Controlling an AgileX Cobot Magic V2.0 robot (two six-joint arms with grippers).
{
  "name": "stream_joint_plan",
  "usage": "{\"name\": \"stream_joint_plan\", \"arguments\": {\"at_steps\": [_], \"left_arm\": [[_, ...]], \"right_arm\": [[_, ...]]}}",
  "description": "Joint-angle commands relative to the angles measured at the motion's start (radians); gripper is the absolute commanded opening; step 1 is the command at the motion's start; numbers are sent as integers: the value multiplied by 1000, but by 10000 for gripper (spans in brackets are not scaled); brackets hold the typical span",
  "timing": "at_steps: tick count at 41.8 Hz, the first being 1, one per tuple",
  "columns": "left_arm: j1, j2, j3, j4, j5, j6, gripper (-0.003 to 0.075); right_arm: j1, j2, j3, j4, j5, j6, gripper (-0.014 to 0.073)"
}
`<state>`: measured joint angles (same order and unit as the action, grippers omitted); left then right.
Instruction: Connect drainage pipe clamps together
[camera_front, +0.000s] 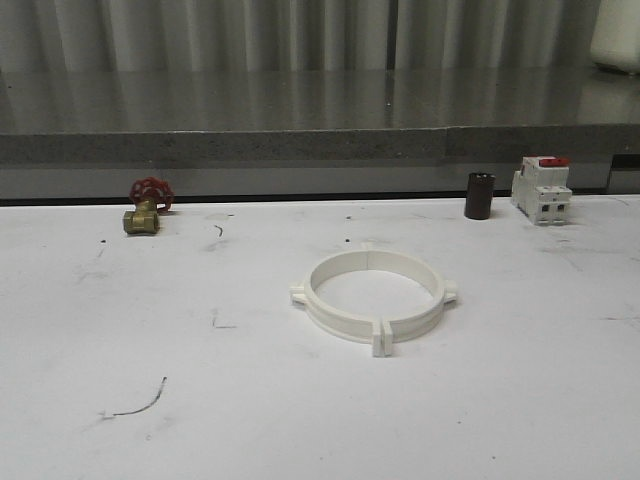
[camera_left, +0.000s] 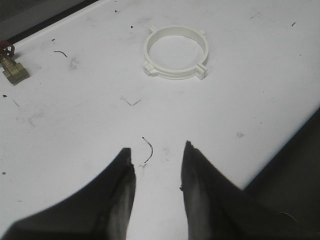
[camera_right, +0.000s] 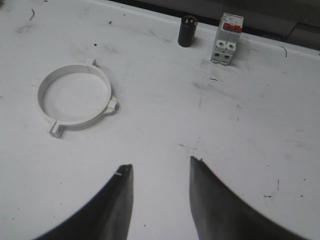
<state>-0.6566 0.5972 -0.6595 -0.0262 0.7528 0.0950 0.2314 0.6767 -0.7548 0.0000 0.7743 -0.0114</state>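
Observation:
The two white drainage pipe clamps (camera_front: 372, 294) lie on the white table as one closed ring, their end tabs meeting at the front and at the back. The same ring of clamps (camera_left: 175, 52) lies well ahead of my left gripper (camera_left: 157, 151), which is open with only bare table between its dark fingers. In the right wrist view the clamps (camera_right: 76, 97) lie off to one side of my right gripper (camera_right: 160, 164), also open and holding nothing. Neither gripper touches the ring.
A brass valve with a red handwheel (camera_front: 147, 206) sits at the back left. A dark cylinder (camera_front: 479, 195) and a white breaker with a red top (camera_front: 541, 188) stand at the back right. A grey ledge (camera_front: 320, 145) runs behind the table.

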Motion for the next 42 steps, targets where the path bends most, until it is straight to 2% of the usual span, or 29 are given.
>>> {"name": "stream_joint_plan", "arguments": {"at_steps": [1,8,13,26,29,37,42], "left_arm": [[1,0,-28,-10,-65,-2,230],[1,0,-28,-10,-65,-2,230],[1,0,-28,-10,-65,-2,230],[1,0,-28,-10,-67,-2,230],[1,0,-28,-10,-67,-2,230],[1,0,-28,-10,-67,-2,230],[1,0,-28,-10,-67,-2,230]], "right_arm": [[-5,-110,39,27,-67,-10,310],[-5,-191,89,99,-36,-10,310],[-5,-190,89,115,6,-10,309],[-5,-190,89,128,-7,-11,300],[-5,-190,89,124,-7,-11,229],[-5,-190,89,124,-8,-11,-62],[-5,-190,89,124,-1,-11,-69]]}}
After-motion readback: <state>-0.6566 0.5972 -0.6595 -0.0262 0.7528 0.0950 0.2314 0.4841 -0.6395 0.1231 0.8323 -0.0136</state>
